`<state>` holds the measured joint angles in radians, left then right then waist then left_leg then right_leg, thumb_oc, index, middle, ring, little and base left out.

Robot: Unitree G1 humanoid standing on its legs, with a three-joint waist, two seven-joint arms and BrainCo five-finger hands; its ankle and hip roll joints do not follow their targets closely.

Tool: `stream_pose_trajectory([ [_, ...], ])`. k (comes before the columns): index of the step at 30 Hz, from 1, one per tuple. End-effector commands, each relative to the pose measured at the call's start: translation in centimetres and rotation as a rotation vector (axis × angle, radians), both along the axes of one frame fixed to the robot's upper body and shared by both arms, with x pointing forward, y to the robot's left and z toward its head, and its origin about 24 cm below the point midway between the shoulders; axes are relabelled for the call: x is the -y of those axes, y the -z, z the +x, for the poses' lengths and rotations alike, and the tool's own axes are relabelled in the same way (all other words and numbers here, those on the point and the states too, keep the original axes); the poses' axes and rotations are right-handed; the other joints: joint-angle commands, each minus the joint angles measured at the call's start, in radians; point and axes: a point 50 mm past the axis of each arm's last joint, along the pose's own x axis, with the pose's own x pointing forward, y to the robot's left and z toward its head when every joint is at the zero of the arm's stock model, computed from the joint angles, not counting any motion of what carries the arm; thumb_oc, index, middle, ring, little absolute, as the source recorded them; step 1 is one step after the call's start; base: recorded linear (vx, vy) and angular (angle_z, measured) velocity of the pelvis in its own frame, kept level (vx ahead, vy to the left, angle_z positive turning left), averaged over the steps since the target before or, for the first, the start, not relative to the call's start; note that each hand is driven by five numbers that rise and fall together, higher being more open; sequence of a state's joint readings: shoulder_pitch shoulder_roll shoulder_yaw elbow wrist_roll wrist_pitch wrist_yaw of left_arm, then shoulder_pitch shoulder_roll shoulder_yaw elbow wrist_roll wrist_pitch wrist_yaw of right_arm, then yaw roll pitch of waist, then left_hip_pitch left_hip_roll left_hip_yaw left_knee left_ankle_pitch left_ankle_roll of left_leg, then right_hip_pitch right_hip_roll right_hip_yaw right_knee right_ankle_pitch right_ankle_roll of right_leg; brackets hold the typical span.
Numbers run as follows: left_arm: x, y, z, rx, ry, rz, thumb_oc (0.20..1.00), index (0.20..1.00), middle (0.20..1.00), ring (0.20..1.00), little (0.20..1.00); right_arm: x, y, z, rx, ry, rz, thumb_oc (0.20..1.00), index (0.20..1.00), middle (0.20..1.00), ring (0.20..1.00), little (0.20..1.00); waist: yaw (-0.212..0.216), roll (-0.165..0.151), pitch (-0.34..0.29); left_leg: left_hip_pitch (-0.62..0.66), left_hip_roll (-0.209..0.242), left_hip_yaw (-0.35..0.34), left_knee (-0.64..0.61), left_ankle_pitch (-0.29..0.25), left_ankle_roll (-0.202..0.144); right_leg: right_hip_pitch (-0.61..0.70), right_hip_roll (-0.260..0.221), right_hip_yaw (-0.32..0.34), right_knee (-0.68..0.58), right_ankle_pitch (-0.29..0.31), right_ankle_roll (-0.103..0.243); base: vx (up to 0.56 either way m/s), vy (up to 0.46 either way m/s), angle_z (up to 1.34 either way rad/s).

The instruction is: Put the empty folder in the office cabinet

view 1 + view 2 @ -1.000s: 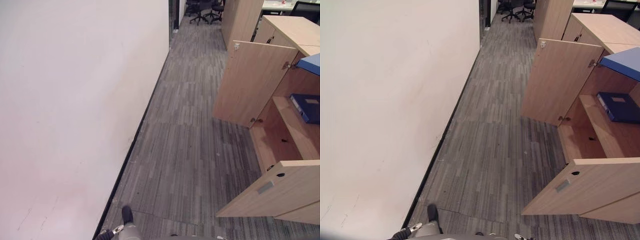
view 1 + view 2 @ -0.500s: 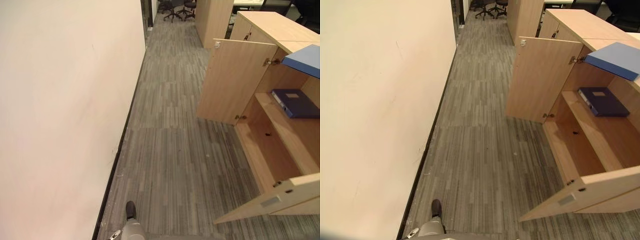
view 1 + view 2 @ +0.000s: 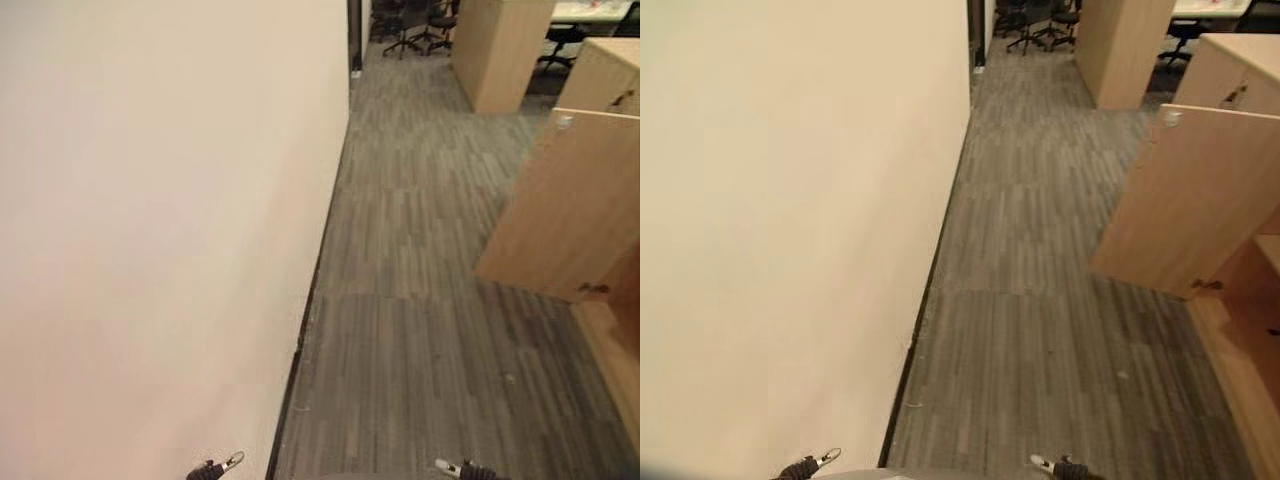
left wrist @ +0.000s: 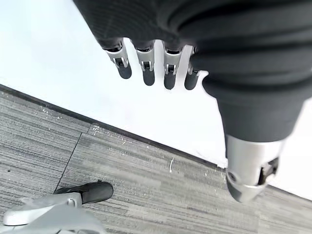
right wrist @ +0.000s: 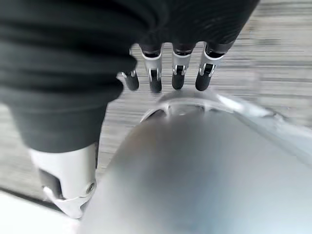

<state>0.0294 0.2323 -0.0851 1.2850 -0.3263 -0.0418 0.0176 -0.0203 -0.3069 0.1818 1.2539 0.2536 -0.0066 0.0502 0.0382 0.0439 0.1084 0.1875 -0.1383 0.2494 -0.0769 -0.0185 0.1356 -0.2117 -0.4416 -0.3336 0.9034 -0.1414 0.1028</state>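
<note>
Folder: held by neither hand | left hand (image 4: pixel 146 63): fingers relaxed, empty | right hand (image 5: pixel 165 73): same | cabinet (image 3: pixel 1200 200): door open | progress: nothing visibly done

Showing as matt, smooth painted plaster: the cream wall (image 3: pixel 150 230) across the left of the head views, edged by a dark matt skirting strip (image 3: pixel 310 330).
Looking like low-pile striped grey carpet tiles (image 3: pixel 430 300), rough-textured and unshiny, running up the middle.
Appearing as pale wood-grain laminate with a satin finish: the open cabinet door (image 3: pixel 1185 195) at the right, with small metal hinges (image 3: pixel 1206 285) glinting at its lower edge.
Presenting brushed silver metal fingers with dark rubbery tips and a ribbed matt black cover: left hand (image 4: pixel 146 61) and right hand (image 5: pixel 168 70).
</note>
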Motion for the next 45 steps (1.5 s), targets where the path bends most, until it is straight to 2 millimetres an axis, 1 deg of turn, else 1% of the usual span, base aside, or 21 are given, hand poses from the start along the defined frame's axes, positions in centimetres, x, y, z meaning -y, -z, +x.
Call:
stream_pose_trajectory([
  [1,-1.2,-0.4,0.4,0.019,-0.019,0.04,1.0,1.0,1.0,1.0,1.0,-1.2,0.3,0.4,-0.001,-0.016,0.052,1.0,1.0,1.0,1.0,1.0,-0.022,-0.022,0.062,-0.044,0.04,-0.03,0.029,-0.035,-0.07,0.098,0.122,-0.028,-0.338,0.18,0.031,0.12,-0.084,0.24],
  [2,-1.2,-0.4,0.4,0.019,-0.019,0.04,1.0,1.0,1.0,1.0,1.0,-1.2,0.3,0.4,-0.001,-0.016,0.052,1.0,1.0,1.0,1.0,1.0,-0.022,-0.021,0.062,-0.043,0.041,-0.03,0.029,-0.035,-0.07,0.099,0.123,-0.029,-0.34,0.18,0.03,0.12,-0.079,0.16],
  [4,-1.1,-0.1,-0.6,-0.021,-0.012,0.033,1.0,1.0,1.0,1.0,1.0,-1.0,0.4,-0.2,-0.013,0.018,0.057,1.0,1.0,1.0,1.0,1.0,-0.032,-0.036,0.074,-0.001,0.042,-0.034,0.022,-0.06,-0.103,0.065,0.2,-0.107,-0.675,0.237,0.052,0.18,-0.167,0.23],
  [5,-1.1,-0.1,-0.6,-0.021,-0.012,0.033,1.0,1.0,1.0,1.0,1.0,-1.1,0.4,-0.2,-0.013,0.018,0.057,1.0,1.0,1.0,1.0,1.0,-0.033,-0.034,0.074,-0.001,0.045,-0.036,0.023,-0.061,-0.104,0.071,0.204,-0.11,-0.684,0.242,0.051,0.22,-0.224,0.19],
  [8,-1.5,0.0,-1.9,-0.068,-0.012,0.038,1.0,1.0,1.0,1.0,1.0,-0.8,0.5,-1.2,-0.034,0.065,0.06,1.0,1.0,1.0,1.0,1.0,-0.045,-0.062,0.068,0.03,0.052,-0.025,0.03,-0.088,-0.132,0.052,0.219,-0.192,-0.934,0.374,0.101,0.2,-0.15,-0.05],
  [10,-1.6,0.0,-2.7,-0.088,-0.023,0.035,1.0,1.0,1.0,1.0,1.0,-0.6,0.7,-2.1,-0.055,0.089,0.06,1.0,1.0,1.0,1.0,1.0,-0.026,-0.077,0.064,0.041,0.048,-0.003,0.043,-0.105,-0.136,0.071,0.2,-0.306,-0.975,0.4,0.121,0.22,-0.136,-0.19],
  [11,-1.6,0.0,-2.7,-0.088,-0.023,0.035,1.0,1.0,1.0,1.0,1.0,-0.6,0.7,-2.2,-0.055,0.089,0.06,1.0,1.0,1.0,1.0,1.0,-0.027,-0.077,0.064,0.04,0.049,-0.004,0.044,-0.105,-0.136,0.072,0.2,-0.308,-0.976,0.4,0.122,0.18,-0.082,-0.28],
  [12,-1.6,0.1,-3.2,-0.1,-0.032,0.028,1.0,1.0,1.0,1.0,1.0,-0.6,0.8,-2.8,-0.075,0.087,0.06,1.0,1.0,1.0,1.0,1.0,-0.007,-0.082,0.052,0.048,0.047,0.032,0.048,-0.115,-0.138,0.106,0.168,-0.432,-0.946,0.378,0.108,0.16,-0.088,-0.37],
  [13,-1.6,0.0,-3.1,-0.105,-0.017,0.035,1.0,1.0,1.0,1.0,1.0,-0.5,0.9,-3.4,-0.095,0.086,0.062,1.0,1.0,1.0,1.0,1.0,-0.001,-0.088,0.038,0.048,0.042,0.045,0.047,-0.126,-0.131,0.128,0.166,-0.477,-0.951,0.347,0.095,0.16,-0.095,-0.49],
  [16,-1.9,0.0,-3.1,-0.105,-0.032,0.034,1.0,1.0,1.0,1.0,1.0,-0.4,0.8,-3.6,-0.103,0.084,0.056,1.0,1.0,1.0,1.0,1.0,0.006,-0.09,0.021,0.067,0.04,0.08,0.026,-0.138,-0.126,0.125,0.143,-0.536,-0.889,0.327,0.079,0.18,-0.048,-0.63],
  [20,-1.2,0.0,-1.8,-0.065,-0.015,0.022,1.0,1.0,1.0,1.0,1.0,0.0,0.7,-3.2,-0.086,0.093,0.04,1.0,1.0,1.0,1.0,1.0,-0.024,-0.057,0.004,0.109,0.081,0.111,0.04,-0.194,-0.13,0.066,0.122,-0.531,-0.703,0.213,0.014,0.31,-0.163,-0.26],
  [24,-0.8,-0.4,1.1,0.019,0.034,0.027,1.0,1.0,1.0,1.0,1.0,0.1,0.3,-1.2,-0.023,0.076,0.034,1.0,1.0,1.0,1.0,1.0,-0.065,-0.022,0.015,0.125,0.134,0.144,0.132,-0.208,-0.151,0.039,0.098,-0.543,-0.526,0.141,-0.003,0.33,-0.181,-0.38],
  [26,-0.8,-0.5,1.8,0.047,0.026,0.03,1.0,1.0,1.0,1.0,1.0,0.0,0.3,-1.2,-0.026,0.071,0.033,1.0,1.0,1.0,1.0,1.0,-0.074,-0.024,0.012,0.122,0.162,0.159,0.193,-0.198,-0.176,0.058,0.114,-0.531,-0.539,0.112,-0.014,0.3,-0.274,-0.34],
  [29,-0.7,-0.6,2.3,0.07,0.008,0.026,1.0,1.0,1.0,1.0,1.0,0.1,0.4,-1.6,-0.035,0.092,0.029,1.0,1.0,1.0,1.0,1.0,-0.09,-0.04,0.004,0.055,0.306,0.231,0.454,-0.053,-0.281,0.14,0.208,-0.497,-0.654,0.066,-0.071,0.26,-0.405,-0.3],
  [31,-0.6,-0.7,2.8,0.084,0.018,0.031,1.0,1.0,1.0,1.0,1.0,0.5,0.2,-1.4,-0.029,0.1,0.015,1.0,1.0,1.0,1.0,1.0,-0.073,-0.049,0.019,-0.034,0.371,0.215,0.709,0.074,-0.338,0.191,0.288,-0.454,-0.729,0.025,-0.122,0.23,-0.395,-0.36],
  [32,-0.5,-0.8,2.9,0.089,0.024,0.033,1.0,1.0,1.0,1.0,1.0,0.7,0.2,-1.4,-0.028,0.107,0.009,1.0,1.0,1.0,1.0,1.0,-0.068,-0.059,0.029,-0.066,0.396,0.22,0.776,0.111,-0.345,0.216,0.312,-0.433,-0.757,0.006,-0.141,0.18,-0.306,-0.69],
  [34,-0.3,-0.7,2.7,0.088,0.016,0.023,1.0,1.0,1.0,1.0,1.0,0.8,0.1,-1.3,-0.029,0.109,0.004,1.0,1.0,1.0,1.0,1.0,-0.057,-0.064,0.041,-0.105,0.462,0.256,0.81,0.098,-0.329,0.251,0.348,-0.401,-0.799,-0.014,-0.161,0.13,-0.154,-1.13],
  [37,-0.3,-0.5,2.1,0.076,0.007,0.022,1.0,1.0,1.0,1.0,1.0,0.8,0.1,-1.4,-0.03,0.099,0.002,1.0,1.0,1.0,1.0,1.0,-0.037,-0.079,0.049,-0.178,0.466,0.229,0.759,0.034,-0.289,0.28,0.359,-0.344,-0.837,-0.007,-0.154,0.08,0.008,-0.78],
  [39,-0.4,-0.4,1.4,0.057,-0.005,0.024,1.0,1.0,1.0,1.0,1.0,0.8,0.1,-1.4,-0.027,0.08,0.0,1.0,1.0,1.0,1.0,1.0,-0.023,-0.085,0.052,-0.25,0.442,0.166,0.566,-0.001,-0.268,0.299,0.352,-0.269,-0.873,0.008,-0.126,0.09,0.147,-0.85],
  [42,-0.5,-0.4,1.3,0.061,-0.013,0.03,1.0,1.0,1.0,1.0,1.0,0.8,0.1,-1.4,-0.026,0.067,-0.003,1.0,1.0,1.0,1.0,1.0,-0.008,-0.086,0.055,-0.299,0.405,0.065,0.384,0.037,-0.27,0.316,0.344,-0.219,-0.878,0.006,-0.114,0.13,0.14,-0.82],
  [45,-0.6,-0.5,1.6,0.071,-0.02,0.034,1.0,1.0,1.0,1.0,1.0,0.8,0.2,-1.7,-0.033,0.053,-0.006,1.0,1.0,1.0,1.0,1.0,0.006,-0.068,0.063,-0.283,0.392,-0.112,0.132,0.154,-0.299,0.332,0.352,-0.123,-0.857,-0.005,-0.099,0.21,0.146,-0.46],
])
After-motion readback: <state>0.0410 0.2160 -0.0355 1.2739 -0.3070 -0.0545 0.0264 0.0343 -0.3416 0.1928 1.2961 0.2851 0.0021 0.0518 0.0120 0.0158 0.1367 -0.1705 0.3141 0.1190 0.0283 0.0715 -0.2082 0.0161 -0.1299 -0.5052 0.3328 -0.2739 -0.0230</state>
